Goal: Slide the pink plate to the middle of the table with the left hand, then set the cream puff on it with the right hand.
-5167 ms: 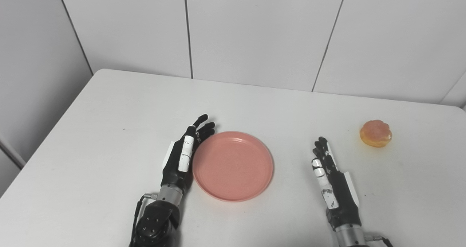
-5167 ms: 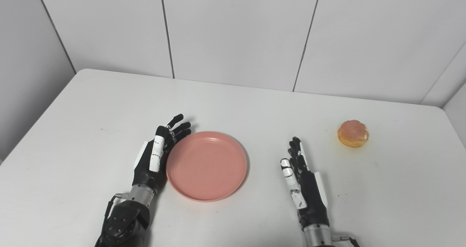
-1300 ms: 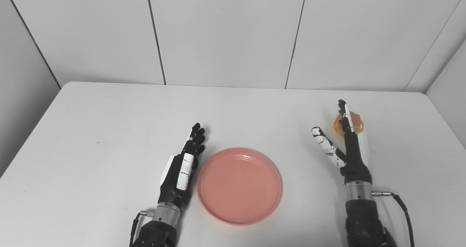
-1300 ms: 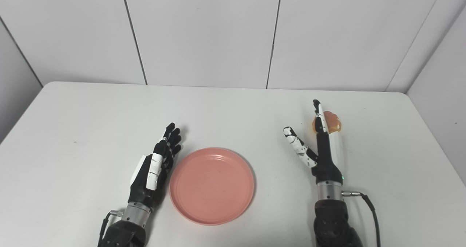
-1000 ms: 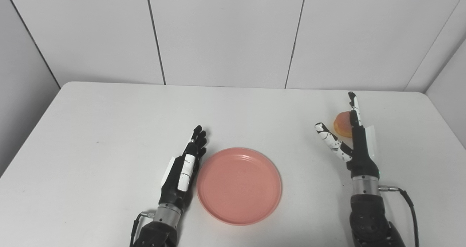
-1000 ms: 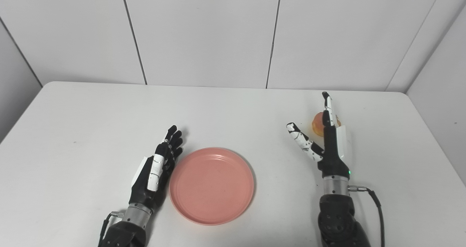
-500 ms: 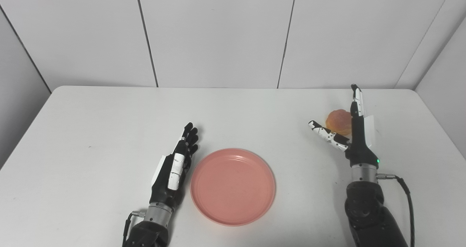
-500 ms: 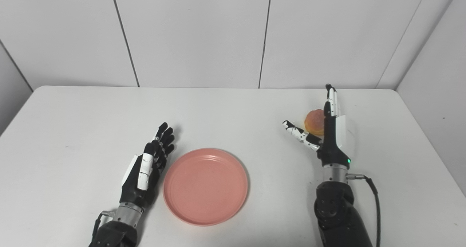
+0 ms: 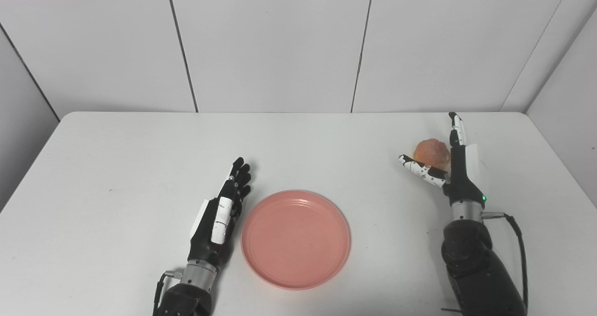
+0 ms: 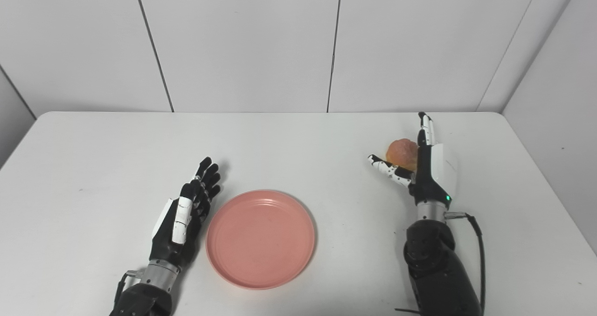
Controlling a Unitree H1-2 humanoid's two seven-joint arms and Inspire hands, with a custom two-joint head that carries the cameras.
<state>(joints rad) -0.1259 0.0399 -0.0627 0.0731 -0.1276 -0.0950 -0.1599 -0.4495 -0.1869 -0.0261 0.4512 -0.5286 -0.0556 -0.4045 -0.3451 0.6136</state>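
In the left eye view, the right hand (image 9: 447, 167) had moved up beside the cream puff (image 9: 432, 150), which half a second earlier sat further from the thumb. The thumb now reached under its near side and the fingers stood upright along its right. The hand was spread and not yet closed on anything. The pink plate (image 9: 295, 238) lay mid-worktop (image 9: 116, 167).

In the right eye view, the left hand (image 10: 184, 216) lay open on its edge just beside the plate's left rim, seemingly done sliding. The puff had not moved, so I judged the grasp imminent.
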